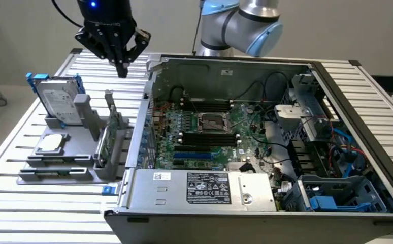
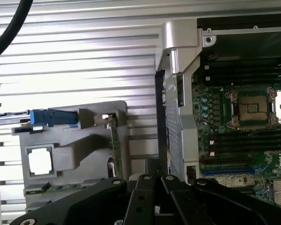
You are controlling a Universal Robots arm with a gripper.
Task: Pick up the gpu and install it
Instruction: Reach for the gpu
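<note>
The gpu (image 1: 109,136), a thin green circuit board, stands on edge in a slot of the grey moulded plastic holder (image 1: 54,175) at the exterior view's left-centre. I judge it is kept upright so its top edge can be gripped. The black jointed gripper (image 1: 123,71) hangs above it in the upper left, fingertips pinched together on nothing. The open grey metal computer case (image 1: 251,226) sits just beside the holder.

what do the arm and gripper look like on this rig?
Arm: silver-grey rounded links with light blue joint caps. Gripper: all black, bar-linkage fingers tapering to narrow tips, a small blue light on its body. A black cable runs to it.
</note>
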